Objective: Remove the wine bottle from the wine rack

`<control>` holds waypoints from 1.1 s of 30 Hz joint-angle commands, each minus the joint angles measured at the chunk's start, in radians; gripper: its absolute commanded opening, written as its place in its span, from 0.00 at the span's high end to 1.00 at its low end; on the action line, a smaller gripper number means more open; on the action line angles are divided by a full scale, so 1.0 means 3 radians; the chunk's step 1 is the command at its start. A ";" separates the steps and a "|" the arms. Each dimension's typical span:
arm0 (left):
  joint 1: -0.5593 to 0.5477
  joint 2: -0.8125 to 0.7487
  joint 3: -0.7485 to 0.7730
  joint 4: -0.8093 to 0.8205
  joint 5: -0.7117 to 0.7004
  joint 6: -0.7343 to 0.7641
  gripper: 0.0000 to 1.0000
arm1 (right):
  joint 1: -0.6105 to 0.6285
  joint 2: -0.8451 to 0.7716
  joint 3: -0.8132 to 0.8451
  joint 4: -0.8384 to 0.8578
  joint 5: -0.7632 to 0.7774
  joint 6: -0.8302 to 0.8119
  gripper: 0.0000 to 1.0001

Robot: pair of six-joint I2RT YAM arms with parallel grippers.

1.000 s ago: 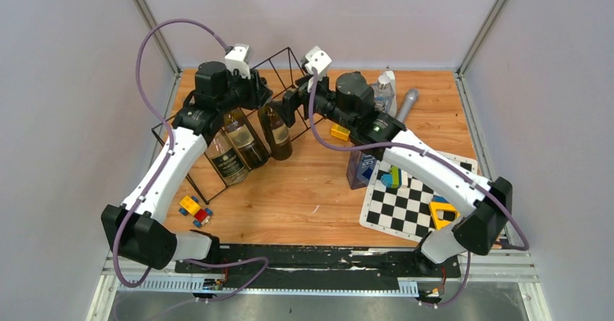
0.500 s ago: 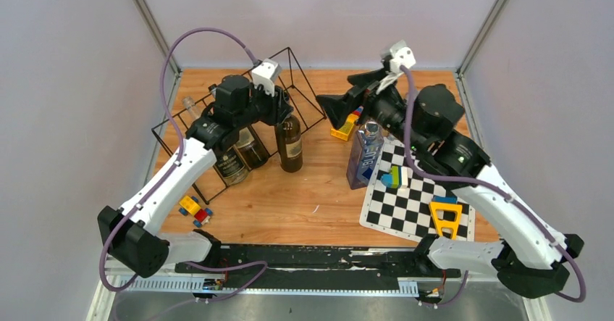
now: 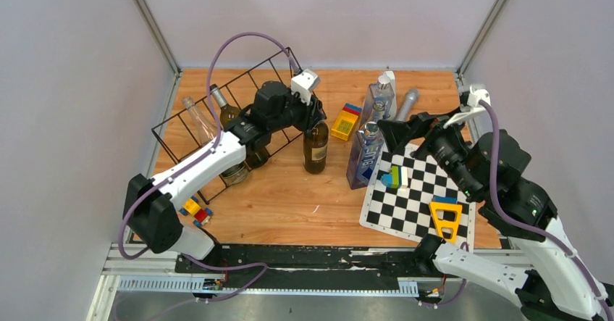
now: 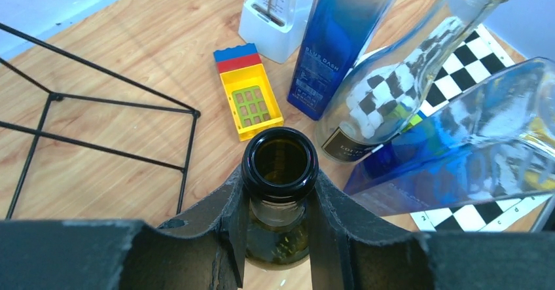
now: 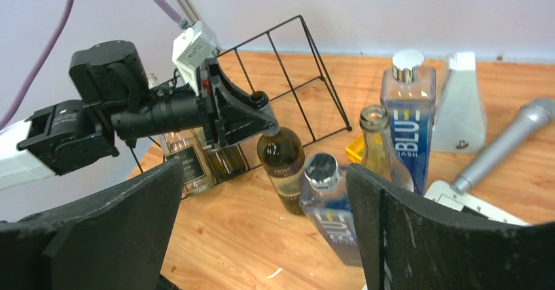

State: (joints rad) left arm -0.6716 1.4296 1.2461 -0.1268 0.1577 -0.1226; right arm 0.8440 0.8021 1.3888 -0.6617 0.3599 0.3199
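The dark wine bottle (image 3: 315, 149) stands upright just right of the wine rack (image 3: 190, 111), outside its wires, with its base down at the wooden tabletop. My left gripper (image 3: 314, 119) is shut on the bottle's neck. In the left wrist view the fingers (image 4: 230, 205) press both sides of the neck below the open mouth (image 4: 280, 162). The right wrist view shows the same bottle (image 5: 283, 162) held from the left. Other bottles (image 3: 233, 170) still lie in the rack. My right gripper (image 3: 403, 128) hangs open and empty to the right, apart from the bottle.
A blue square bottle (image 3: 364, 160) stands close right of the wine bottle, and a second one (image 3: 379, 101) is behind it. A yellow brick (image 3: 345, 122), a microphone (image 3: 405, 104), a checkered mat (image 3: 416, 201) with toy blocks and a small brick car (image 3: 195, 209) also lie on the table.
The left arm has swung right, carrying the wine bottle out of the rack and standing it upright. The right arm has pulled back to the right with its gripper open.
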 commanded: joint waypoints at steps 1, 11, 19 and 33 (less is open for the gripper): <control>-0.0014 0.0145 0.0313 0.0604 0.0072 0.0130 1.00 | 0.0014 -0.0151 -0.0202 -0.0326 0.0114 0.0276 0.06; -0.0094 0.0495 0.0392 0.0968 -0.0005 0.0098 1.00 | 0.0015 -0.0322 -0.0158 -0.0551 0.0192 0.0311 0.06; -0.0231 0.0795 0.0482 0.1141 -0.0051 0.0111 1.00 | 0.0017 -0.0458 -0.0140 -0.0581 0.0331 0.0309 0.06; -0.0236 0.1216 0.0684 0.1641 -0.0106 0.0015 1.00 | 0.0018 -0.0556 -0.0124 -0.0660 0.0229 0.0376 0.08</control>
State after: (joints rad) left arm -0.7399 1.7691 1.3933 0.2611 0.1326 -0.1009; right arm 0.8440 0.6495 1.3285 -0.8558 0.4385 0.4038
